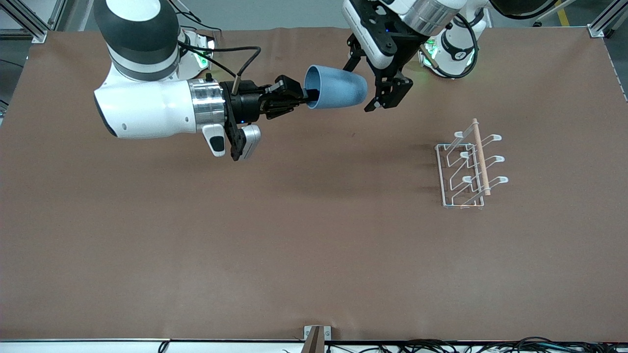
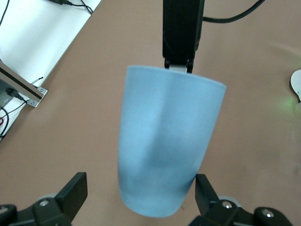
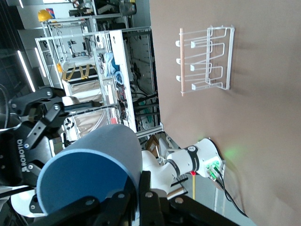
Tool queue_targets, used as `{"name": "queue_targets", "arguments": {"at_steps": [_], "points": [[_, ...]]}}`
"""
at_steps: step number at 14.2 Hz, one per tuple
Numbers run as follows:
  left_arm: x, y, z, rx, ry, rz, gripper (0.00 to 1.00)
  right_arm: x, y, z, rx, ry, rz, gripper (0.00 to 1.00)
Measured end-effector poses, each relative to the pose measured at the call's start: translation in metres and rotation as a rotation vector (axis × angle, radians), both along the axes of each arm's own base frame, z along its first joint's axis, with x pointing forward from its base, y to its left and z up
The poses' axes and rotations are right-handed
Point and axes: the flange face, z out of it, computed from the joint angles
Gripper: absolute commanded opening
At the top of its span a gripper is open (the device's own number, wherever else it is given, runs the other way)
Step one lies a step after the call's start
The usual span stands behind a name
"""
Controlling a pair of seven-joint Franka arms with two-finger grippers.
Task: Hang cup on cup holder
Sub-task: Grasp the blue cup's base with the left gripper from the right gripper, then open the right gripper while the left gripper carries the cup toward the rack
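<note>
The right gripper holds the blue cup on its side in the air above the brown table, fingers clamped on the rim, the cup's closed base pointing toward the left arm's end. The left gripper hangs at that base with its jaws spread wide on either side, not touching it. The white wire cup holder stands on the table near the left arm's end, well apart from both grippers.

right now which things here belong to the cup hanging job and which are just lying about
Job:
- matte blue tumbler, shut in right gripper
- white wire rack with wooden rod
- left gripper, open by the tumbler

Lying about:
- cables along the brown table edge
</note>
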Motion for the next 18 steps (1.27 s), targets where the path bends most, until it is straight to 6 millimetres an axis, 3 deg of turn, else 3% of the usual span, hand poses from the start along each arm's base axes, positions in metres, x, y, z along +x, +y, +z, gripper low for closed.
{"name": "queue_targets", "arguments": {"at_steps": [9,13,16,18], "points": [[-0.004,-0.007,0.002,-0.008,-0.008,-0.013,1.00,-0.001,-0.003,-0.005,-0.007,0.013,0.026,0.04],[-0.012,-0.028,-0.009,-0.011,0.003,-0.055,1.00,-0.005,0.001,-0.006,-0.006,0.019,0.046,0.04],[-0.009,-0.032,-0.018,-0.006,0.002,-0.093,1.00,-0.006,0.002,-0.006,-0.006,0.019,0.048,0.04],[-0.005,-0.033,-0.024,-0.003,0.012,-0.097,0.94,-0.005,0.001,-0.007,-0.010,0.017,0.044,0.04]]}}
